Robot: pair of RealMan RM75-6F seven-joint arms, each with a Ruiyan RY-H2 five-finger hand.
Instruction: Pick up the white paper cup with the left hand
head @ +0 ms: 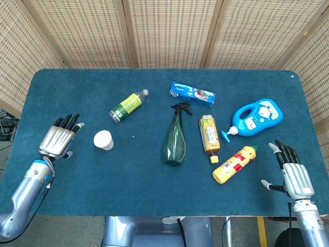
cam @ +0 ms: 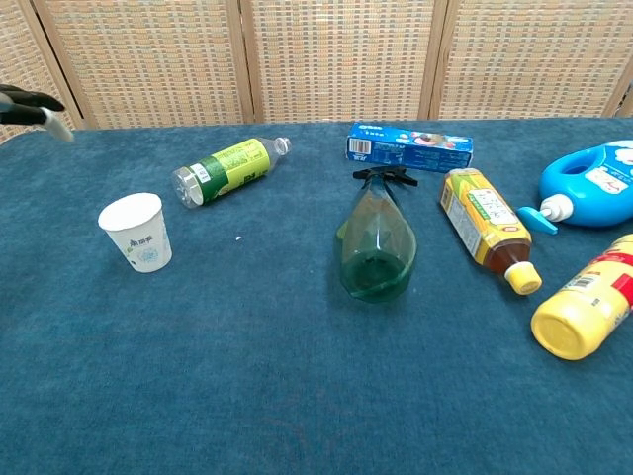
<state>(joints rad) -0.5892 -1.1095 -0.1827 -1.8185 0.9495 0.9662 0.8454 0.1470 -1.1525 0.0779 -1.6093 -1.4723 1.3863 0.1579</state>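
The white paper cup [head: 103, 140] stands upright on the blue table, left of centre; the chest view shows the cup [cam: 136, 231] with its mouth facing up. My left hand [head: 58, 140] hovers to the left of the cup with its fingers spread and nothing in it, a small gap apart from the cup. Only its fingertips [cam: 30, 103] show at the chest view's left edge. My right hand [head: 294, 174] is open at the table's front right corner, holding nothing.
A green-labelled bottle [head: 127, 105] lies behind the cup. To the right lie a green spray bottle [head: 176, 136], a tea bottle [head: 209, 136], a yellow bottle [head: 234, 163], a blue detergent jug [head: 256, 117] and a blue box [head: 192, 93]. Wicker screens stand behind the table.
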